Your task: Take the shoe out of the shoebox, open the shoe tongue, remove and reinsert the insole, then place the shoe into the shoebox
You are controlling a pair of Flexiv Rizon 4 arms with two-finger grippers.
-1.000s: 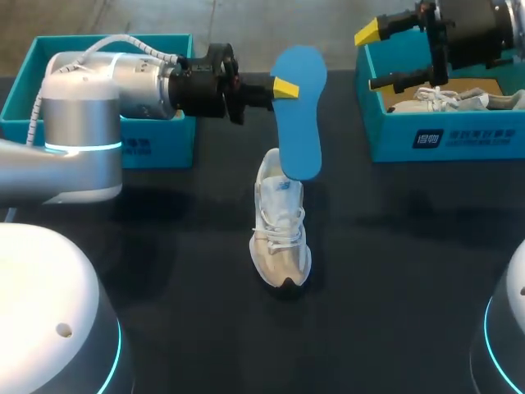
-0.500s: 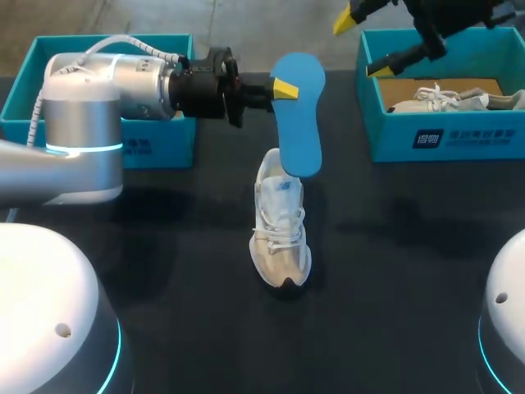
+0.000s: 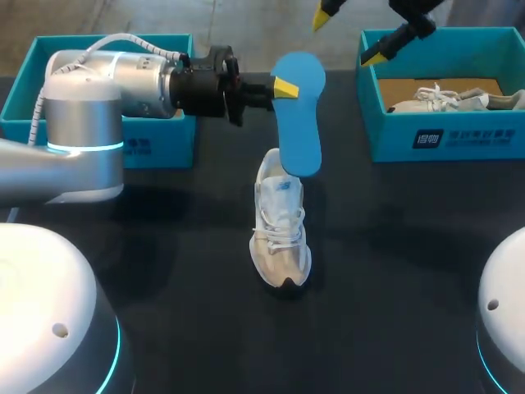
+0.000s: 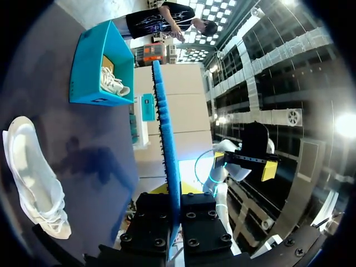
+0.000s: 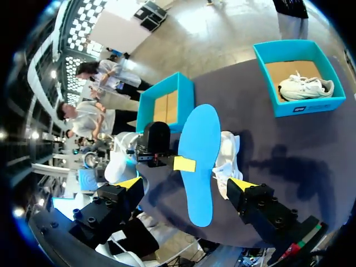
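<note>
The shoe [image 3: 280, 230] lies on the table [image 3: 164, 246], below the left gripper [image 3: 283, 88]. Its 2 fingers clamp the blue insole [image 3: 299, 123] from both sides, and the insole's lower end hangs over the shoe's heel. Farther back, the right gripper [image 3: 349, 34] hovers with jaws spread wide and holding nothing. Just beside and below it is the shoebox [image 3: 443, 135], with a 2nd shoe [image 3: 435, 100] inside.
</note>
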